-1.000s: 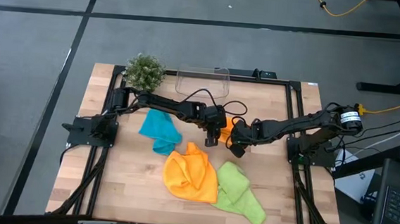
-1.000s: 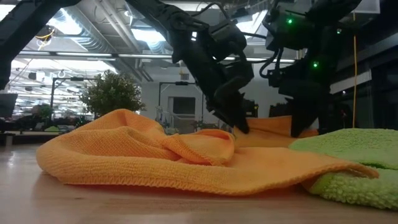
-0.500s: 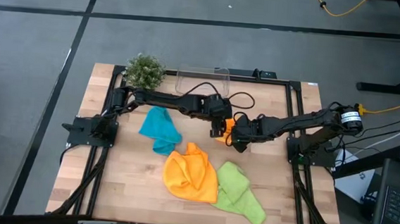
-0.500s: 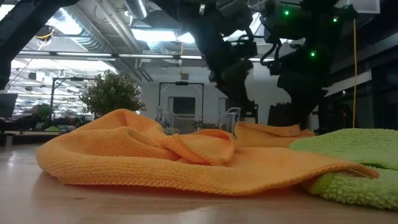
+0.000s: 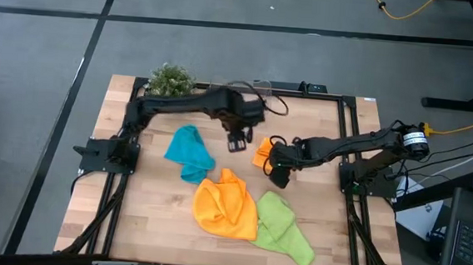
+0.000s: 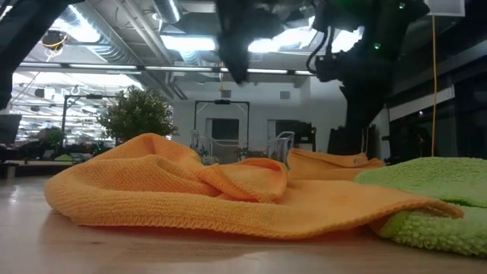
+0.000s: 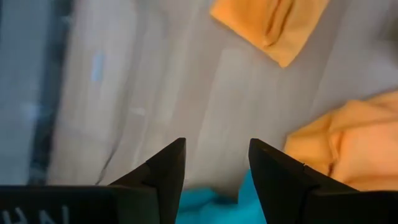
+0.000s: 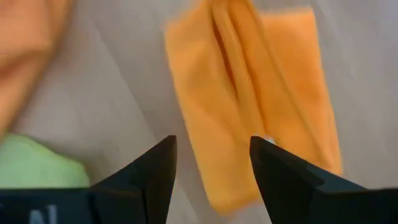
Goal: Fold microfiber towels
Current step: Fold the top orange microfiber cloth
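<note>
A: What is changing around the small folded orange towel [image 5: 262, 153]?

B: A second ago both claws were meeting right over it. Now the left claw [image 5: 237, 141] is lifting away toward the clear tub [image 5: 239, 93], released and carrying nothing; its fingers [image 7: 163, 171] are standing apart over bare desk [image 5: 321, 230]. The right claw [image 5: 277, 170] is hanging just beside the folded towel, on the side facing the lime green towel [image 5: 284, 228], and it is also released, with the towel lying flat beyond its tips.

A: So that one is finishing?

B: I am judging so. It is lying as a compact rectangle with a ridge down its middle, with nothing gripping it.

A: And the rest?

B: The large orange towel [image 5: 226, 204] is sitting crumpled well below the folded one, touching the green one. The teal towel [image 5: 190, 152] is bunched on the far side of the left claw. Those three are looking unfolded, so most of the work is remaining.
</note>
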`<state>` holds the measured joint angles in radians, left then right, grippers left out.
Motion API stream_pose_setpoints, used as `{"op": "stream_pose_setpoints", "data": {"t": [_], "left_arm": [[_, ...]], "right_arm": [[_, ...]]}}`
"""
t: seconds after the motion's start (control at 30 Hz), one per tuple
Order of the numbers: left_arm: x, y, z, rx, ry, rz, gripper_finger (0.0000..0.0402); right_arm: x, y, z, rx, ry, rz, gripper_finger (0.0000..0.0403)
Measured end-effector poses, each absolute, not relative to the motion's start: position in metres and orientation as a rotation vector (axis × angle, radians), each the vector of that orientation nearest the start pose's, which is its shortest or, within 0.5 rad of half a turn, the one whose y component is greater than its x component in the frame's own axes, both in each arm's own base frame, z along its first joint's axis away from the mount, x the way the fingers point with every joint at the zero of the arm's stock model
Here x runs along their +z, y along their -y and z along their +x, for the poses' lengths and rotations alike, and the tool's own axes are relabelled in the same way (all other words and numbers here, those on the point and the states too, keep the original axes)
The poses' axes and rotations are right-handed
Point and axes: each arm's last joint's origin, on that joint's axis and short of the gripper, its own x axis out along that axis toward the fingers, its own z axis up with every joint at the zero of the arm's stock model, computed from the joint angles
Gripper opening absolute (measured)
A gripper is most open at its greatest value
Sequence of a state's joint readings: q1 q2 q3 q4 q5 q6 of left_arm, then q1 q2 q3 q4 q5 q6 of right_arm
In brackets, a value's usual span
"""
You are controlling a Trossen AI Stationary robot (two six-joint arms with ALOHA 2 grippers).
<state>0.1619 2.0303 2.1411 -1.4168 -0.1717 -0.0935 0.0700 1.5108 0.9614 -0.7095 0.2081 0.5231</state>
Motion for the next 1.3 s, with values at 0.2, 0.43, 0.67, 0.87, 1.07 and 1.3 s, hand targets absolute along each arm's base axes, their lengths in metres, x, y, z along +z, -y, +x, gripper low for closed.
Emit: {"op": "stream_pose_setpoints", "data": {"t": [0.2, 0.43, 0.67, 0.87, 1.07, 1.3], "left_arm": [[0.392, -0.067, 0.350, 0.476, -1.123, -0.121, 0.0168], [0.417, -0.059, 0.331, 0.632, -1.001, -0.110, 0.0168], [0.413, -0.058, 0.337, 0.637, -0.998, -0.100, 0.0168], [0.411, -0.059, 0.339, 0.637, -0.990, -0.103, 0.0168], [0.407, -0.059, 0.340, 0.638, -1.006, -0.100, 0.0168], [0.394, -0.060, 0.343, 0.639, -1.046, -0.094, 0.0168]], "right_arm": [[0.198, -0.014, 0.292, -0.302, -0.948, 0.185, 0.0205], [0.175, -0.003, 0.293, -0.311, -0.917, 0.171, 0.0205], [0.155, 0.033, 0.288, -0.498, -0.946, 0.206, 0.0205], [0.154, 0.057, 0.283, -0.640, -0.934, 0.235, 0.0205], [0.155, 0.065, 0.279, -0.680, -0.953, 0.235, 0.0205], [0.197, 0.060, 0.285, -0.475, -0.819, 0.292, 0.0205]]}}
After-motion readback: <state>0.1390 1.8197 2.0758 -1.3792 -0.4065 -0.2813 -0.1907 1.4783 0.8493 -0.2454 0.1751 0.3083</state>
